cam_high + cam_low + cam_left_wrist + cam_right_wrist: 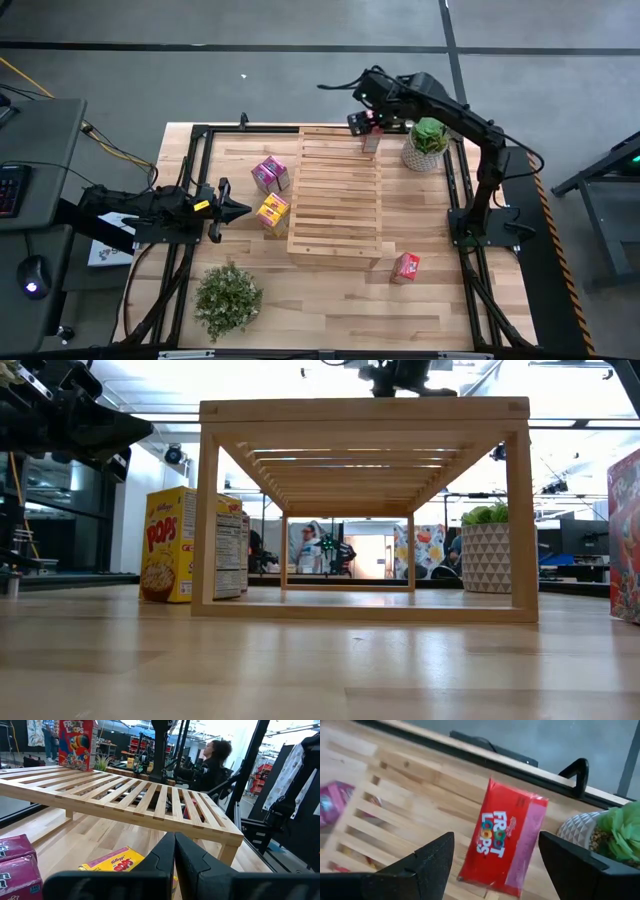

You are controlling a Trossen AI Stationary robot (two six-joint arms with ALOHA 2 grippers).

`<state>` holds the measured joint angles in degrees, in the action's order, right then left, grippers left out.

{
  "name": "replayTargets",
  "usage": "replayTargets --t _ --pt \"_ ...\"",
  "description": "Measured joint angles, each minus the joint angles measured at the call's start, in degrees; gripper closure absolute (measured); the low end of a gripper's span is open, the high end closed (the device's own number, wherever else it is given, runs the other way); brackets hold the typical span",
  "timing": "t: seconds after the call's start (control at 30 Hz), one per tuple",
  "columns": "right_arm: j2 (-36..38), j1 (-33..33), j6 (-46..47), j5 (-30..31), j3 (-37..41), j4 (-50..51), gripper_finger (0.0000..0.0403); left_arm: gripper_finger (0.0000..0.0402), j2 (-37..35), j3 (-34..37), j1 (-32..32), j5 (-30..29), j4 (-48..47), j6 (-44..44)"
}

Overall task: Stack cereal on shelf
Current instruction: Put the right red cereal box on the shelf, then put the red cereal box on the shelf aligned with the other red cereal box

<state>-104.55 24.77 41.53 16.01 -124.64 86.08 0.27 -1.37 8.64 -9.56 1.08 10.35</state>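
Right gripper (492, 865), fingers spread apart just above a Froot Loops box (502, 840) standing on the shelf (335, 200), should lift clear without tipping it.

The plank table (330, 290) bears the slatted shelf (335, 200), cereal boxes (271, 174) and two plants (228, 297).

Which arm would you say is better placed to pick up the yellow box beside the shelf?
Left: its shut gripper hovers right next to the yellow box, while the right gripper is open over the Froot Loops box on the shelf.
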Motion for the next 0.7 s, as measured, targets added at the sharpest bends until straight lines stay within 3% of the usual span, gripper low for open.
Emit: replayTargets --t 0.4,0.7 --pt "-0.02 -2.43 -5.68 0.07 -8.50 2.82 0.0120 0.0398 0.00 0.00 -0.01 -0.02 0.00 0.00" --pt "3.73 -12.65 -16.40 -3.08 -8.32 4.01 0.0120 0.0398 -0.01 0.00 -0.01 0.00 0.02 0.00"
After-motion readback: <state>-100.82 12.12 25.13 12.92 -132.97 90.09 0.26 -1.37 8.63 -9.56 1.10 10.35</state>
